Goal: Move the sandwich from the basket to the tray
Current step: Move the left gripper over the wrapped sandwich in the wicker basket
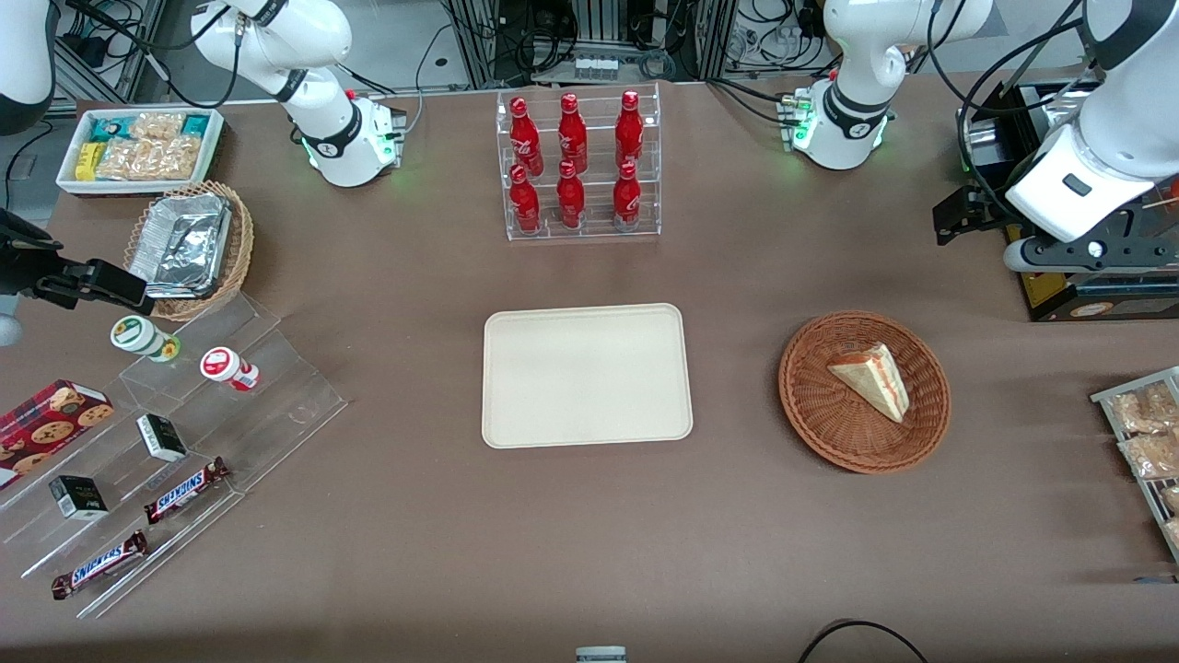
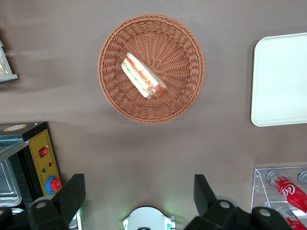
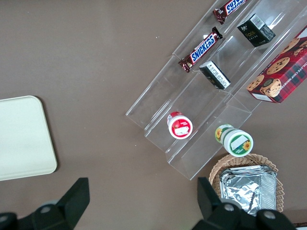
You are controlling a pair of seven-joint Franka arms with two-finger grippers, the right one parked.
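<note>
1. Raised above the counter [image 1: 589,543] at the working arm's end, the end effector [image 2: 136,201] holds nothing; its two dark fingers [image 2: 72,194] are spread wide apart.
2. In the front view the end effector [image 1: 963,216] sits farther from the camera than the basket [image 1: 864,391], well apart from it and not touching anything.
3. The sandwich [image 1: 873,379] lies inside the reddish-brown woven basket, a little off the basket's middle.
4. Seen from the left wrist camera, the sandwich [image 2: 143,76] shows its cut edge with pink-red and pale green layers, and it rests flat on the weave of the basket [image 2: 151,68].
5. The tray [image 1: 587,375] lies flat on the counter with nothing on it, beside the basket and toward the parked arm's end from it; a strip of bare counter separates them.
6. A clear rack of red bottles [image 1: 576,161] stands farther from the front camera than the tray.
7. Toward the parked arm's end, a tan wicker basket with foil trays [image 1: 189,244] sits near a clear stepped stand [image 1: 198,442] carrying chocolate bars [image 1: 184,488], small dark boxes and two small jars.
</note>
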